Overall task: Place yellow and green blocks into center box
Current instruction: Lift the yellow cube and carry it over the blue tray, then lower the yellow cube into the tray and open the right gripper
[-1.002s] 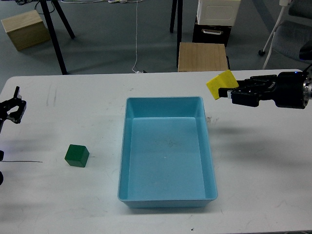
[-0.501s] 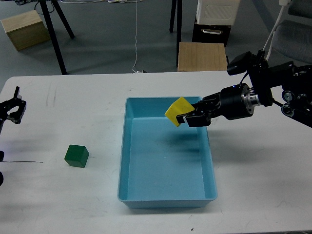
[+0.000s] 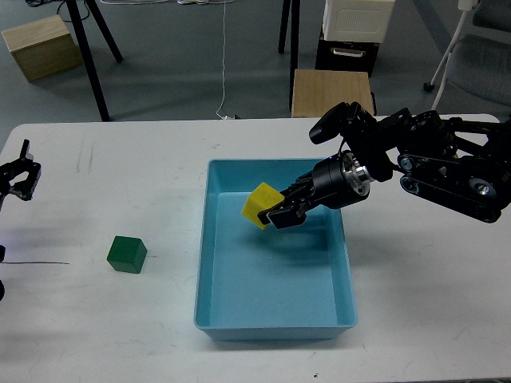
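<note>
Left tool [image 3: 17, 177] partly cut off at edge

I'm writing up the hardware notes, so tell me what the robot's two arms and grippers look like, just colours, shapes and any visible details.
The right arm is black and chunky, built of rounded jointed segments, with a silver metal ring at the wrist. Its right gripper is black with two short fingers. The left gripper is also black, a small angular two-pronged piece at the table's edge; little of that arm shows. I can't make out any markings.
</note>
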`<state>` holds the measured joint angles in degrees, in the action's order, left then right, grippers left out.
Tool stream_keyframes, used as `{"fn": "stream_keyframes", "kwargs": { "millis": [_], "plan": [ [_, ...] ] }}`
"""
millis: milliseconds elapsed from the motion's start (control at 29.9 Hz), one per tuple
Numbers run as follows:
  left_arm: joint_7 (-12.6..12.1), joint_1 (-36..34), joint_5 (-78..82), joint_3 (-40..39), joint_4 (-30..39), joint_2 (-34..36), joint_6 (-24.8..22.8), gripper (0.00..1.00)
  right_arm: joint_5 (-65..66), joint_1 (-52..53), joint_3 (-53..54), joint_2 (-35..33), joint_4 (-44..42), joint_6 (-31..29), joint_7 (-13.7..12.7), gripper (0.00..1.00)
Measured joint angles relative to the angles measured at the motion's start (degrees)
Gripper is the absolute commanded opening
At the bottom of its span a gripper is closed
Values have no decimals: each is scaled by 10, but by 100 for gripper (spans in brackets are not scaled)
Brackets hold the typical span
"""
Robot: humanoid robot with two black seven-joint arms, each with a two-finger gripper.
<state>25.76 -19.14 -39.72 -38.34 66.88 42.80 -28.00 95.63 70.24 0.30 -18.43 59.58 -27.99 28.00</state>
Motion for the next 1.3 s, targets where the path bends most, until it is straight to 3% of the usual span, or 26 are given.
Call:
{"fn": "stream_keyframes", "kwargs": {
  "millis": [702, 802, 1036, 1102, 1303],
  "plan": [
    [0, -1, 0, -1, 0, 0, 0, 100, 0, -8, -73, 92, -72, 0, 0, 35],
    [0, -1, 0, -2, 0, 1, 0, 100, 0, -8, -77, 99, -82, 0, 0, 50],
    [0, -1, 0, -2, 0, 1, 0, 100, -2, -9, -78, 105, -87, 0, 0, 67],
    [0, -1, 0, -2, 0, 1, 0, 100, -2, -10, -79, 105, -88, 0, 0, 92],
    [0, -2, 0, -2, 0, 1, 0, 100, -9, -11, -79, 105, -88, 0, 0, 98]
  ]
}}
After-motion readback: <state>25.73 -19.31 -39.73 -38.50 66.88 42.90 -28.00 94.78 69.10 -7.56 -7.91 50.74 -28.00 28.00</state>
